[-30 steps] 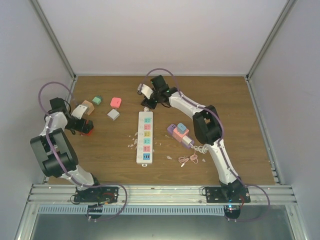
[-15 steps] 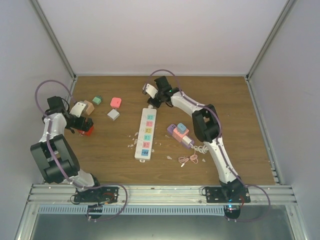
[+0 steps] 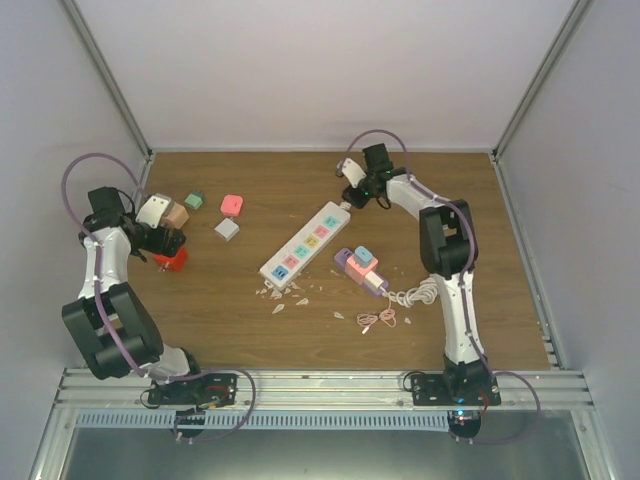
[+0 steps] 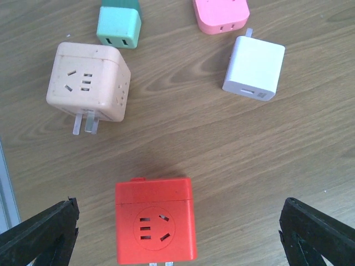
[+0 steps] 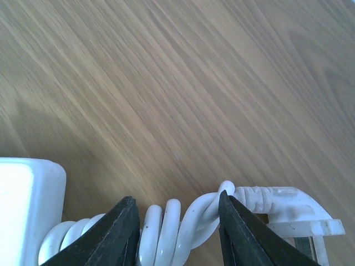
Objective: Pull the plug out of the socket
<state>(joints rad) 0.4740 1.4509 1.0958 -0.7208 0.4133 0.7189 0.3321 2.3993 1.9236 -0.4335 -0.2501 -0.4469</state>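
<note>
Plug (image 3: 364, 256), taken to be the blue one seated on the pink-and-purple adapter (image 3: 349, 266), is found mid-counter (image 3: 510, 260), just right of the power strip (image 3: 303, 243). It is judged light, rigid and slick, best pinched across its flat sides while the adapter is braced. The right tool (image 5: 178, 233) is clenched on the strip's coiled cord (image 5: 155, 221). The left tool (image 4: 177, 238) is spread wide over a red socket cube (image 4: 155, 216).
</note>
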